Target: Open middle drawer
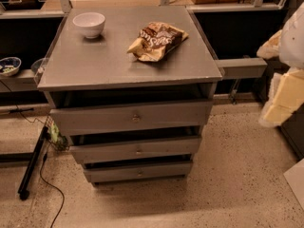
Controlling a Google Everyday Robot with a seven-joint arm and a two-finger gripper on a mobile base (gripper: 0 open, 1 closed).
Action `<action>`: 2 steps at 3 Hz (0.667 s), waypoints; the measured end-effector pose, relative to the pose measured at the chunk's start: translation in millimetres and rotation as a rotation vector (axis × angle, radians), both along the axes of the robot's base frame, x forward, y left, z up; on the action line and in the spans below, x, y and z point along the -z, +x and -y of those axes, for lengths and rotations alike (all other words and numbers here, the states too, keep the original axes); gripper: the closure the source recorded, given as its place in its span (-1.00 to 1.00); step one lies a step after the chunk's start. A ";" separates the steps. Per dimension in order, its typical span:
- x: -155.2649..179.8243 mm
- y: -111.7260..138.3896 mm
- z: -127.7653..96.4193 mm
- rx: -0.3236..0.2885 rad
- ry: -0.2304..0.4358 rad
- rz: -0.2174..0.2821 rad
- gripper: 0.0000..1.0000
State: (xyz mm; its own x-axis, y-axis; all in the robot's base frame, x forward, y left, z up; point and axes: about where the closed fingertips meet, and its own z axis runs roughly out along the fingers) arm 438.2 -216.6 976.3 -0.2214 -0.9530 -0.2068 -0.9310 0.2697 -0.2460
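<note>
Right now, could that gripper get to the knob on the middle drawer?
Probably yes: the gripper hangs right of the cabinet, apart from it, and nothing stands before the middle drawer or its knob.

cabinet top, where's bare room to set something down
The cabinet top is bare across its front half, from the bowl and chip bag forward to the front edge, and in the strip between those two. It is crowded only at the back, by the bowl on the left and the bag on the right. The gripper hangs off the cabinet's right side.
</note>
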 end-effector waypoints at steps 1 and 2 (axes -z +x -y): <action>0.0 0.0 0.0 0.000 0.000 0.000 -0.22; 0.0 0.0 0.0 0.000 0.000 0.000 0.40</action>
